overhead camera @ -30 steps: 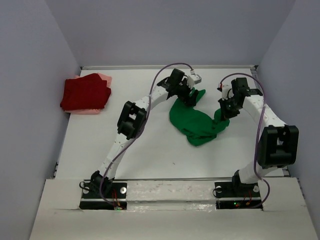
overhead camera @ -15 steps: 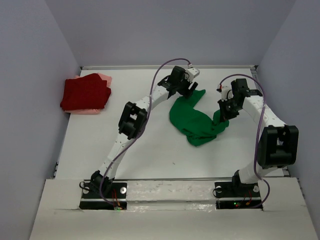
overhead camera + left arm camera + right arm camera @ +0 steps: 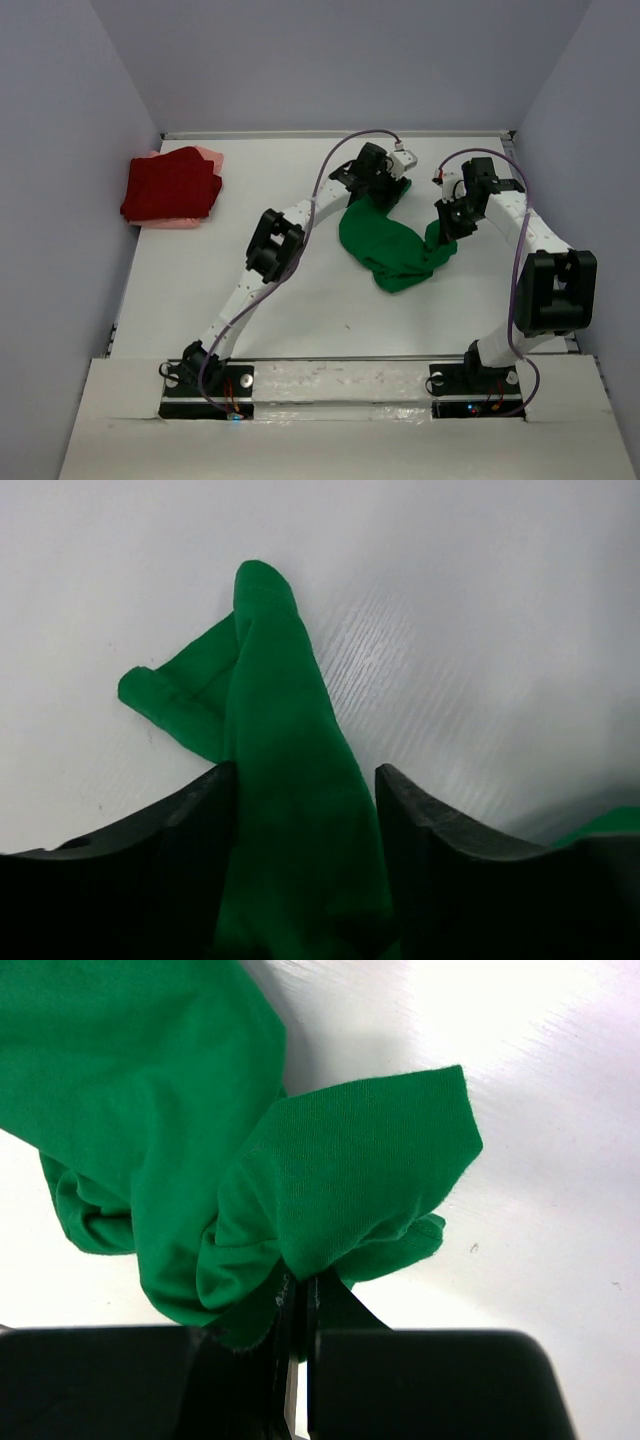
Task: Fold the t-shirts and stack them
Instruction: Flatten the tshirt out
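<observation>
1. Step in hand, as judged: opening out the green t-shirt (image 3: 390,248) ahead of any fold. Not yet flat, not yet folded.
2. Green t-shirt: bunched in a rumpled heap on the table (image 3: 300,295), right of centre. Sits between the two grippers and well apart from the other two shirts.
3. Left gripper (image 3: 305,780): at the far edge of the heap, closing on a thick rolled band of green cloth filling the gap between the jaws. Beyond the tips, band running out to a rounded end resting on the table, with a smaller flap folded off to one side.
4. Right gripper (image 3: 303,1305): at the heap's right edge, jaws pressed tight together on a gathered pinch of the same shirt. Pointed corner of cloth fanning out above the pinch.
5. Hard to tell which parts of the garment are between the jaws: possibly a sleeve on the left, but too crumpled to be sure.
6. Dark red t-shirt (image 3: 172,185): folded, at the far left of the table, lying on top of the pale pink t-shirt (image 3: 208,155), with only pink edges peeking out. Two of three seemingly done and stacked.
7. Next move, by judgement: draw the grippers apart, with some lift, to pull the bunch open, then lay it flat. Calls for both grips holding firm under even tension. Calls for a re-grip at matching corners if the held points prove not to be a pair.
</observation>
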Available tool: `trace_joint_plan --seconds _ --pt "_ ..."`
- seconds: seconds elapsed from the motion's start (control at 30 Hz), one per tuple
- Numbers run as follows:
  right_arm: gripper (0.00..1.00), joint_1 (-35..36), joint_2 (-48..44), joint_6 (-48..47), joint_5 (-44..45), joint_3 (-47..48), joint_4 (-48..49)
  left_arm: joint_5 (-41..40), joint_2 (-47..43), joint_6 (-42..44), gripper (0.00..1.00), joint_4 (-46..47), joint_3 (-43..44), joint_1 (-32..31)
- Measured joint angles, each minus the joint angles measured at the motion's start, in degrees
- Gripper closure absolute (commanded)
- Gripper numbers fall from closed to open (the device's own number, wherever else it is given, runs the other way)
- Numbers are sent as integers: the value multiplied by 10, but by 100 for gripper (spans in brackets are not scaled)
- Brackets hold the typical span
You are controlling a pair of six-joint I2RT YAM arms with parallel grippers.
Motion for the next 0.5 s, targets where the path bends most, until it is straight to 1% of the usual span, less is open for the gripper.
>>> trace_joint_plan --seconds 0.03,0.07,0.1,0.13,0.17,0.2,0.23,0.27,0.5 --pt "100 0 0 0 -1 0 0 -1 0 4 44 -6 2 -4" --pt "100 0 0 0 -2 0 0 -3 1 7 49 -12 6 -5" --pt "100 0 0 0 -2 0 0 -4 2 9 60 -15 9 -7" --pt "100 0 0 0 -3 0 0 -10 5 14 69 -16 12 -9" --pt "100 0 0 -1 -3 0 -2 -16 6 18 74 -19 16 -11" --pt "100 0 0 -2 -3 0 -2 -24 7 19 92 -22 17 -15" --pt "100 0 0 -2 -4 0 -3 -34 9 24 98 -24 18 -19" --pt "100 0 0 -3 -4 0 -4 -47 9 29 100 -27 18 -24" --pt "100 0 0 -4 -4 0 -9 -113 13 37 100 -31 20 -48"
